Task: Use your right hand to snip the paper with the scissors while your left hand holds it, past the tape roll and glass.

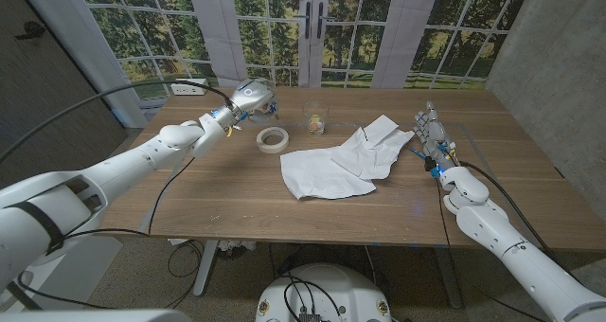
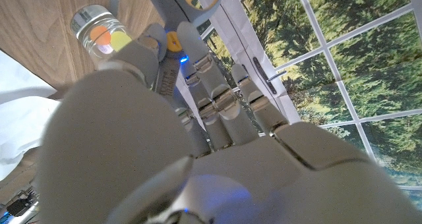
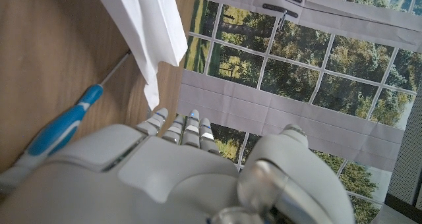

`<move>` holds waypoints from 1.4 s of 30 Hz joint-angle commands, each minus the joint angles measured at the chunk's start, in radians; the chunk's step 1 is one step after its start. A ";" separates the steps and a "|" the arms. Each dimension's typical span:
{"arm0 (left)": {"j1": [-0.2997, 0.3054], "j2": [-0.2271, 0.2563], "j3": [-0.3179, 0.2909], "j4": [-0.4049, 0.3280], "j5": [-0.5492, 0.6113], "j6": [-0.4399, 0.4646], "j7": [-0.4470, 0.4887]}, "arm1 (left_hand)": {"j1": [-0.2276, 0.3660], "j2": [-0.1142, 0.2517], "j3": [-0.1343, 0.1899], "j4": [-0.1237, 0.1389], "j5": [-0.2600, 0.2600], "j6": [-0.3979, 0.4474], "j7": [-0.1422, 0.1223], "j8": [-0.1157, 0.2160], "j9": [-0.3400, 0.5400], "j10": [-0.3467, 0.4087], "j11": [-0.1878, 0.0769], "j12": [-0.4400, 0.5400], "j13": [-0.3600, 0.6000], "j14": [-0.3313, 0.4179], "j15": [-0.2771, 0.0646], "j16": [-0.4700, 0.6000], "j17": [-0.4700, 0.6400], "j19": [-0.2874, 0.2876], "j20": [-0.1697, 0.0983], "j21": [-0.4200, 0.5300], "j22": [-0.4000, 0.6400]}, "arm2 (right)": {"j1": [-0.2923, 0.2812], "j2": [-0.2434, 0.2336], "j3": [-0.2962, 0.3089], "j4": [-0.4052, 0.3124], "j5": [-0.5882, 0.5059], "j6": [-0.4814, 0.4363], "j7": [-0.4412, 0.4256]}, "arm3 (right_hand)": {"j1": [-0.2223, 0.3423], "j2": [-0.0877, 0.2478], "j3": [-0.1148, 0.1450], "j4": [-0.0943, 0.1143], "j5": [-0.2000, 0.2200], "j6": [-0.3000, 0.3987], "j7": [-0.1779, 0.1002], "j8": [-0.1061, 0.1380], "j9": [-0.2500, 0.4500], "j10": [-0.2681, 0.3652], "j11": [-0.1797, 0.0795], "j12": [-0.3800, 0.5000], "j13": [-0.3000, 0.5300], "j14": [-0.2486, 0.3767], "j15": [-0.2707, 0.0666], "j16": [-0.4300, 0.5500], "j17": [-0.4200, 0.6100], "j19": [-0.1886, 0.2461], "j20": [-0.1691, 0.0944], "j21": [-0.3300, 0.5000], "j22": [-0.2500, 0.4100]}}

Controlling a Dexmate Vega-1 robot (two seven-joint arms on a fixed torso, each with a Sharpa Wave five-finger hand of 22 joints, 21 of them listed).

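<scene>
Now: left hand (image 1: 249,99) closed beside tape roll (image 1: 273,139) | right hand (image 1: 431,133) open at paper (image 1: 341,159) edge

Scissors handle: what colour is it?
Grey and yellow-orange scissors handle, clearest in the left wrist view.

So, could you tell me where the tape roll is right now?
In the head view, the tape roll lies left of centre, between the left hand and the glass.

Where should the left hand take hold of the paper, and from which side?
Probably at the left edge of the paper, where the sheet lies flat and is nearest the left hand. Come in from the robot's left, on the near side of the tape roll, which stands between the hand and that edge. The glass stands just behind the sheet.
</scene>
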 commanded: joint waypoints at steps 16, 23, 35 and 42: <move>0.061 -0.005 -0.095 -0.108 -0.100 0.020 0.086 | 0.074 0.064 0.014 0.018 0.020 -0.010 0.010 -0.002 0.006 0.021 -0.040 -0.006 0.196 -0.018 0.000 0.006 0.011 0.032 -0.136 0.023 0.007 | -0.001 0.003 0.011 0.000 0.018 0.017 0.021 | 0.008 0.002 -0.004 -0.004 0.001 0.008 0.003 0.001 0.003 0.008 0.000 0.005 0.003 0.007 -0.011 0.003 0.002 0.008 -0.003 0.002 0.003; 0.091 -0.008 -0.134 -0.151 -0.148 0.001 0.081 | 0.075 0.058 0.012 0.016 0.025 0.002 0.014 0.003 0.006 0.022 -0.039 -0.006 0.197 -0.019 0.000 0.007 0.014 0.039 -0.134 0.030 0.009 | -0.005 0.002 0.016 0.000 0.025 0.021 0.028 | 0.008 0.002 -0.004 -0.004 0.000 0.008 0.002 0.000 0.003 0.008 0.000 0.005 0.003 0.007 -0.011 0.003 0.002 0.008 -0.004 0.002 0.003; 0.121 -0.015 -0.177 -0.185 -0.194 -0.061 0.071 | 0.079 0.045 0.006 0.013 0.039 0.017 0.025 0.010 0.005 0.030 -0.038 -0.009 0.189 -0.016 0.000 0.013 0.025 0.068 -0.129 0.052 0.012 | -0.003 0.005 0.014 0.007 0.027 0.029 0.040 | 0.009 0.003 -0.003 -0.005 0.000 0.008 0.002 -0.001 0.003 0.007 0.000 0.004 0.003 0.008 -0.012 0.003 0.002 0.009 -0.003 0.002 0.003; 0.150 -0.023 -0.219 -0.217 -0.266 -0.107 0.042 | 0.081 0.041 0.005 0.012 0.043 0.025 0.028 0.013 0.005 0.036 -0.038 -0.008 0.188 -0.015 0.000 0.015 0.028 0.071 -0.129 0.057 0.012 | -0.004 0.012 0.017 0.014 0.035 0.043 0.053 | 0.009 0.004 -0.003 -0.005 -0.001 0.008 0.002 -0.001 0.003 0.007 0.000 0.004 0.003 0.007 -0.012 0.003 0.002 0.009 -0.004 0.002 0.003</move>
